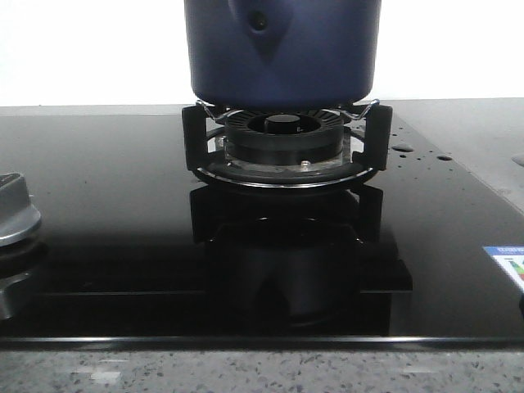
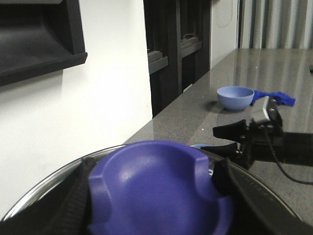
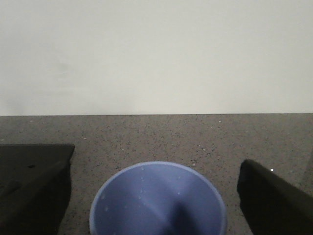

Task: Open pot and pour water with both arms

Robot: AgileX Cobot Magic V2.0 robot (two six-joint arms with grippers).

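Note:
The dark blue pot (image 1: 282,57) stands on the black burner ring (image 1: 282,131) in the front view; its top is cut off there. In the left wrist view my left gripper (image 2: 154,169) has its two black fingers (image 2: 78,196) pressed on either side of the blue lid knob (image 2: 156,186), with the glass lid's metal rim (image 2: 58,169) around it. My right gripper (image 3: 156,164) is open, with its fingers (image 3: 34,181) wide apart on either side of a light blue cup (image 3: 156,200) on the grey counter. The right arm also shows in the left wrist view (image 2: 266,139).
The black glass stove top (image 1: 106,205) has a silver knob (image 1: 12,214) at its left, water drops (image 1: 401,147) and a sticker (image 1: 508,266) at its right. A blue bowl (image 2: 235,97) and a blue cloth (image 2: 276,98) lie on the counter. A white wall is behind.

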